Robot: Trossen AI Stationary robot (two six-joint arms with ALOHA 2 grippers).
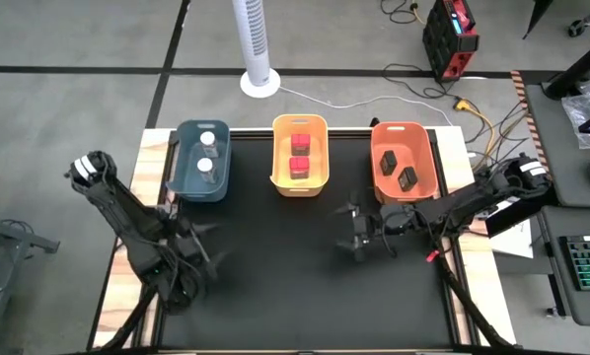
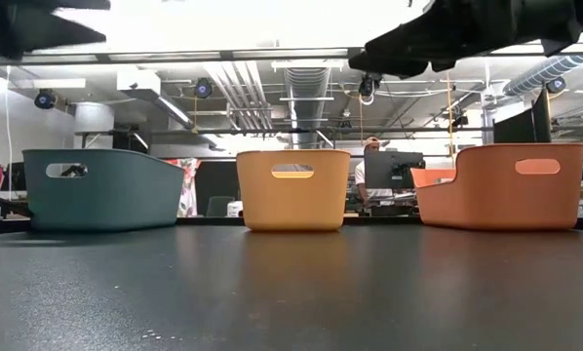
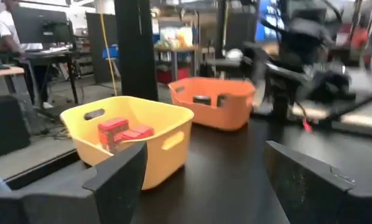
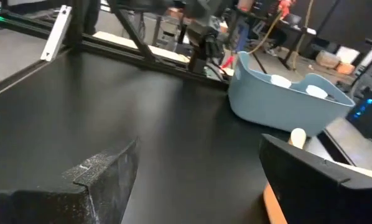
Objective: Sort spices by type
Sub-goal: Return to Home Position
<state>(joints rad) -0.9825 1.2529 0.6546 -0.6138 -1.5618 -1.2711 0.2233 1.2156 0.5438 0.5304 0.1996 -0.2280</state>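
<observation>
In the far row, the white-lidded jars [image 1: 207,153] lie in the blue bin [image 1: 183,163], the red-lidded jars [image 1: 300,155] in the yellow bin [image 1: 278,150], and the black jars [image 1: 399,170] in the orange bin [image 1: 378,158]. Sorting looks finished. The left gripper [image 1: 198,245] and right gripper [image 1: 352,232] hover nearer, spread and empty. What remains is parking both arms clear.

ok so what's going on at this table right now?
Sorting looks done: two white-lidded jars sit in the blue bin, two red-lidded jars in the yellow bin, two dark jars in the orange bin. The left gripper and right gripper are both open and empty, over the black table in front of the bins.
</observation>
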